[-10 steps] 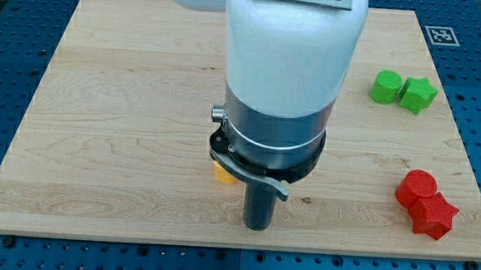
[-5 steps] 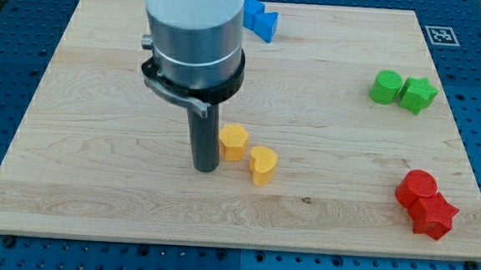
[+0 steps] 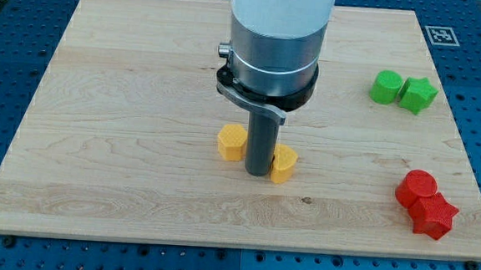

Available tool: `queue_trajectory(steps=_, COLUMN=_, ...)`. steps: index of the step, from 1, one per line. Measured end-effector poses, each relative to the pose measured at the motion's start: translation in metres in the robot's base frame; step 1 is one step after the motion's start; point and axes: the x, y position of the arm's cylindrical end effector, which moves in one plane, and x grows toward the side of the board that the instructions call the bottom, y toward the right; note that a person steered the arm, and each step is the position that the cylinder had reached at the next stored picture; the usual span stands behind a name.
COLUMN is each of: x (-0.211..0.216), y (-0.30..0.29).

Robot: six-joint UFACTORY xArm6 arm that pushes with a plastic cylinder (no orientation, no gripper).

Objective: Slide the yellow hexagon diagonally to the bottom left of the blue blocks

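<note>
The yellow hexagon [image 3: 232, 141] lies near the middle of the wooden board [image 3: 99, 126]. A second yellow block, heart-like in shape [image 3: 284, 164], lies just to its right. My tip [image 3: 258, 173] stands between the two yellow blocks, touching or nearly touching the second yellow block's left side and a little right of the hexagon. The blue blocks are hidden behind the arm at the view's top.
Two green blocks [image 3: 386, 86] [image 3: 418, 94] lie side by side at the view's upper right. Two red blocks [image 3: 416, 188] [image 3: 433, 215] lie together at the lower right. A fiducial marker [image 3: 441, 35] sits just outside the board's top right corner.
My tip moved from the hexagon's left side to its right, between the two yellow blocks. The second yellow block sits slightly farther right. The arm now hides the blue blocks.
</note>
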Motion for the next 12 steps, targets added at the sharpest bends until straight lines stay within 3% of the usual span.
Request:
queue_trajectory(steps=1, x=0.000, y=-0.030)
queue_trajectory(steps=5, x=-0.069, y=-0.048)
queue_trajectory(steps=10, x=-0.217, y=-0.056)
queue_trajectory(steps=12, x=-0.223, y=-0.078)
